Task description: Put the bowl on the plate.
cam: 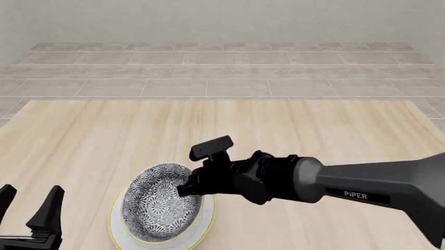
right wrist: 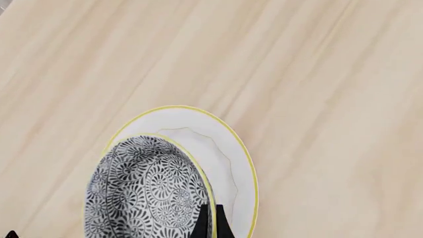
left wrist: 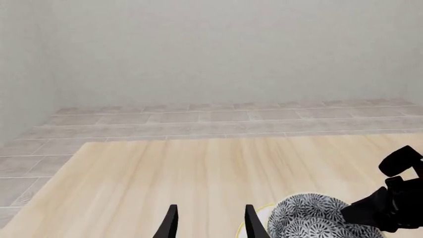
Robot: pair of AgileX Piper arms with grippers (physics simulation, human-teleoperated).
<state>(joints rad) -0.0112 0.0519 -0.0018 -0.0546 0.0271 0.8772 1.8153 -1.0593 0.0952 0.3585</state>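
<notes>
Carefully, I am levelling the bowl (cam: pixel 161 202), pinched at its rim by the right gripper (cam: pixel 186 188), over the plate (cam: pixel 203 225) before releasing, left gripper (cam: pixel 31 211) idling agape.

There was one bowl (cam: pixel 161 203), patterned grey and white, and one white plate (cam: pixel 201 226) directly under it. One wooden table (cam: pixel 104 140) carried both. Two robot arms were in view, each with one gripper: the right gripper (cam: pixel 186 188) at the bowl's rim, and the left gripper (cam: pixel 28 211) to the left of the plate.
</notes>
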